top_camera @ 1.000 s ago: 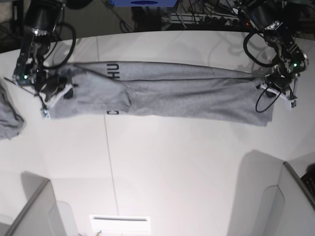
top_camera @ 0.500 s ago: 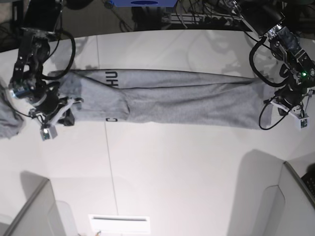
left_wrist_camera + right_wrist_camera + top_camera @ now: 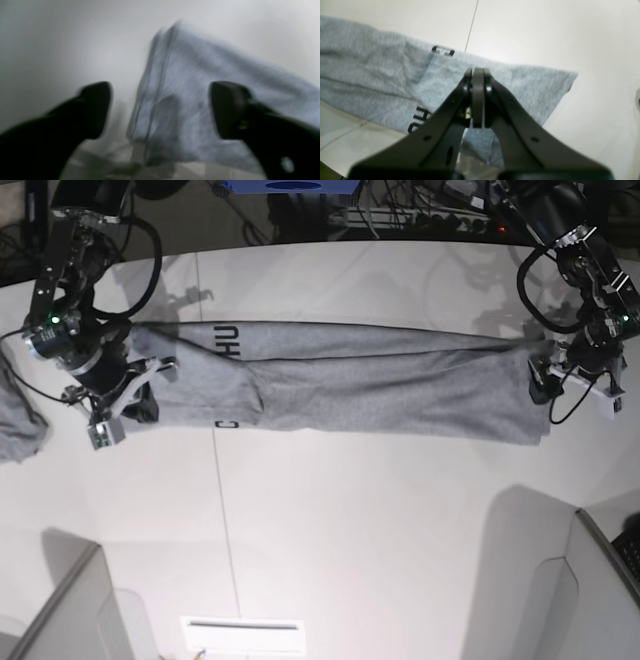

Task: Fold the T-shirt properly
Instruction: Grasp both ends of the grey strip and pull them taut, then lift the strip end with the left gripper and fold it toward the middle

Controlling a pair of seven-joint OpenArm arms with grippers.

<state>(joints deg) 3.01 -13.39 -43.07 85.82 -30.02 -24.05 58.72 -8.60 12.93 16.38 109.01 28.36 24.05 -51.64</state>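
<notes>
The grey T-shirt [image 3: 380,395] lies as a long narrow strip across the white table [image 3: 380,520], with black lettering [image 3: 228,340] near its left end. My left gripper [image 3: 161,108] is open, its black fingers [image 3: 225,107] spread over the shirt's hemmed end [image 3: 200,82], with no cloth between them; the view is blurred. In the base view it hangs at the strip's right end [image 3: 547,380]. My right gripper [image 3: 477,72] is shut well above the shirt's other end [image 3: 370,75], with nothing visibly pinched. It sits at the strip's left end [image 3: 135,400].
A smaller grey cloth lump [image 3: 18,420] lies at the table's left edge. Grey panels stand at the front left [image 3: 70,610] and front right [image 3: 600,600] corners. A white label [image 3: 243,635] sits at the front edge. Cables and gear run along the back.
The left gripper has opened, and the shirt's right end lies on the table. Both arms rose and stayed at the strip's ends. The strip shifted slightly.
</notes>
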